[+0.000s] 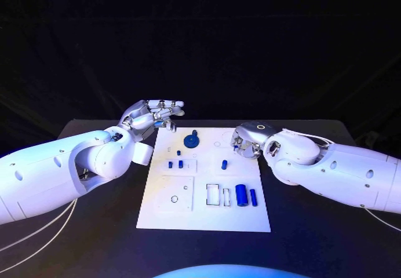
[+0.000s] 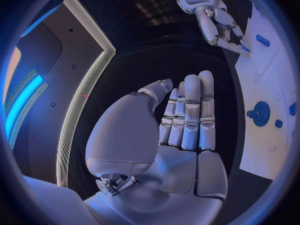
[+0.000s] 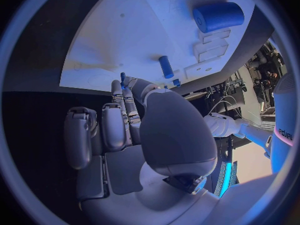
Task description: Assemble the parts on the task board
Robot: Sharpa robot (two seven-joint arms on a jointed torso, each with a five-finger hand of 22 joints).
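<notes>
Both hands at the task board's far end
Left hand [image 2: 181, 130] flat, fingers straight, empty; right hand [image 1: 248, 139] pinches a small blue part [image 3: 123, 78] over the task board [image 1: 167, 214].

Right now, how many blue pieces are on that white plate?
I count 7 on the task board: a gear, a peg, two small pegs, a cylinder, a big cylinder, a bar. The right hand may hide more.

We see a white task board [image 1: 163, 217] on a black table [image 1: 317, 231]. The parts on it are blue: a gear [image 1: 192, 141], a thick cylinder [image 1: 241, 195] and small pegs [image 1: 225, 164]. Both arms are white, and the left hand [image 1: 157, 116] and right hand [image 1: 247, 139] are silver.
</notes>
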